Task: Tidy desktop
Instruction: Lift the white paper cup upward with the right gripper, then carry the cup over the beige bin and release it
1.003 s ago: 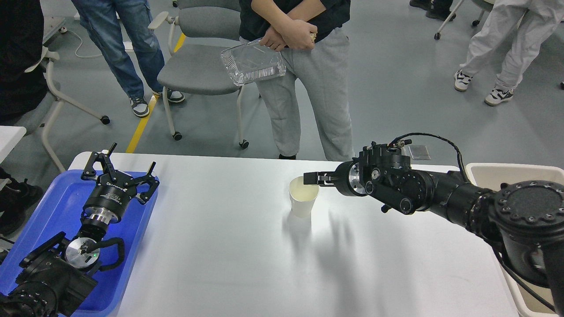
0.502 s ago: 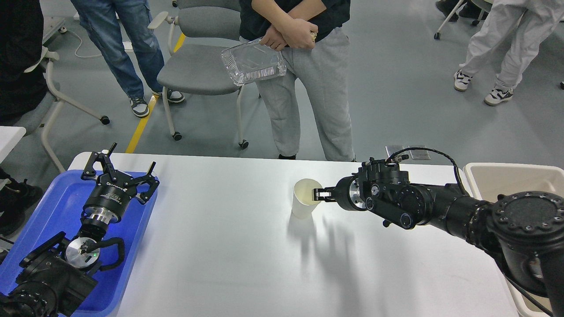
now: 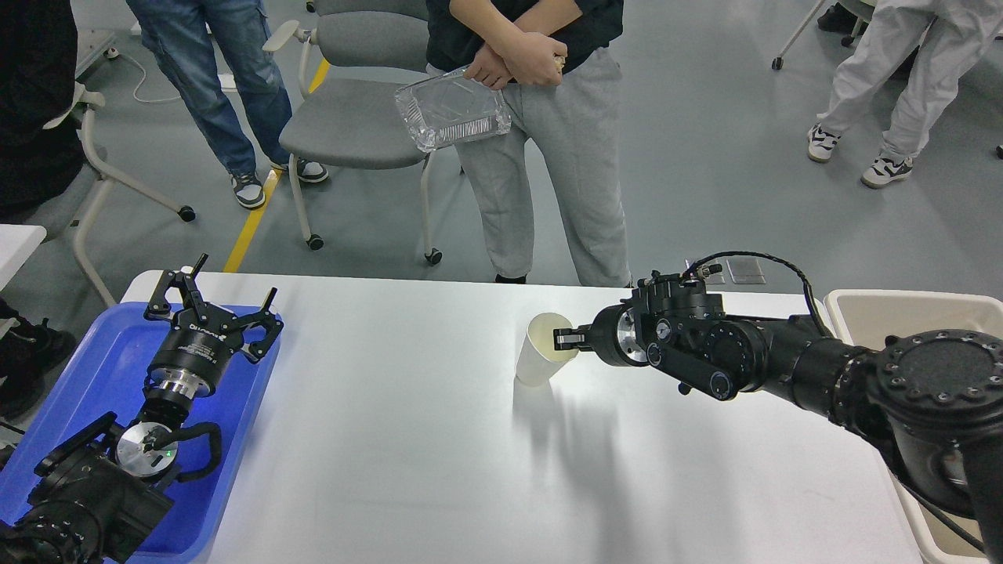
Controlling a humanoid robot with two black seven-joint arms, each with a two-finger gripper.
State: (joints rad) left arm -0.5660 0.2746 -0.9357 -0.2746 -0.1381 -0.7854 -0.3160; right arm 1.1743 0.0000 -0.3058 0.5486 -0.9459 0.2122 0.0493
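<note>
A white paper cup (image 3: 539, 360) stands tilted on the white desktop (image 3: 392, 454), right of centre, with its mouth leaning toward my right arm. My right gripper (image 3: 566, 339) reaches in from the right and is shut on the cup's rim, one finger inside the mouth. My left gripper (image 3: 215, 304) is open and empty, with its fingers spread above the blue tray (image 3: 86, 368) at the left edge.
A beige bin (image 3: 901, 309) sits off the desktop's right end. A person stands at the far edge holding a foil container (image 3: 450, 110). A grey wheeled chair (image 3: 353, 133) and other people's legs are behind.
My right gripper dropped to the cup's rim and closed on it. The cup went from upright to tilted, its rim pulled up and to the right. The left arm has not moved.
</note>
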